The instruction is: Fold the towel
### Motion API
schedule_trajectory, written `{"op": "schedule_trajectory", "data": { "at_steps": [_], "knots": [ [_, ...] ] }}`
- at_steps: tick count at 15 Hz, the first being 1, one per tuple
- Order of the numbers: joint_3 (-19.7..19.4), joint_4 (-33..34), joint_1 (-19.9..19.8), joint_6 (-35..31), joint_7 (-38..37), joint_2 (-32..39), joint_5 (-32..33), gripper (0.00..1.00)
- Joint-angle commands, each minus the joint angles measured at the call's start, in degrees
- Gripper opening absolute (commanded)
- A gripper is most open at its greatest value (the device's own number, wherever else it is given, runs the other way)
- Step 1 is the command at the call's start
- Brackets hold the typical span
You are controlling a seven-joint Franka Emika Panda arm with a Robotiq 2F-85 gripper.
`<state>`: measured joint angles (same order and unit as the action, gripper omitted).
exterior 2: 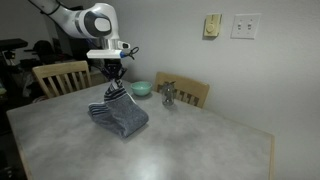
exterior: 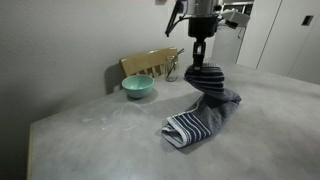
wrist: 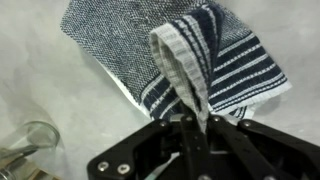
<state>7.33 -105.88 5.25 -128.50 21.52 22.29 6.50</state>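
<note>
Grey and mottled, the counter fills the lower part of both exterior views, with plain pale walls behind it. Right of centre in an exterior view lies the towel, blue-grey terry bunched into a loose heap. Its band of white and dark stripes lies lowest in the frame, and one part of the cloth is drawn up into a peak. The gripper hangs straight down over that peak with its fingers pressed together on the cloth, pinching it. The wrist view shows this from close by: a pale-edged striped fold rises from the spread cloth into the gripper at the bottom of the frame. To the left of the towel in the exterior view, apart from it, stands a teal bowl, and behind the bowl is the back of a wooden chair. A small clear glass sits at the lower left of the wrist view, on the counter near the cloth but not touching it. In an exterior view the white robot arm comes in from the upper left. A second wooden chair stands at the left edge, and two wall plates are mounted at the upper right.
</note>
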Motion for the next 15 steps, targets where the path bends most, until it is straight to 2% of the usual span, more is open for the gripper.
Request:
{"op": "schedule_trajectory", "data": {
  "at_steps": [1,4,5,6,9,15],
  "knots": [
    [0.75,8.07,3.89,6.4,-2.94,4.33,3.5,0.02],
    [0.93,11.84,5.48,9.87,-4.05,6.86,3.79,0.02],
    [0.96,12.32,5.37,10.51,-3.93,7.53,3.06,0.12],
    [1.12,12.55,5.01,10.82,-3.45,8.04,2.23,0.33],
    [1.4,12.47,4.27,11.27,-2.97,8.92,0.96,0.42],
    [2.65,13.07,2.94,11.76,1.15,8.8,-1.63,0.84]
  ]
}}
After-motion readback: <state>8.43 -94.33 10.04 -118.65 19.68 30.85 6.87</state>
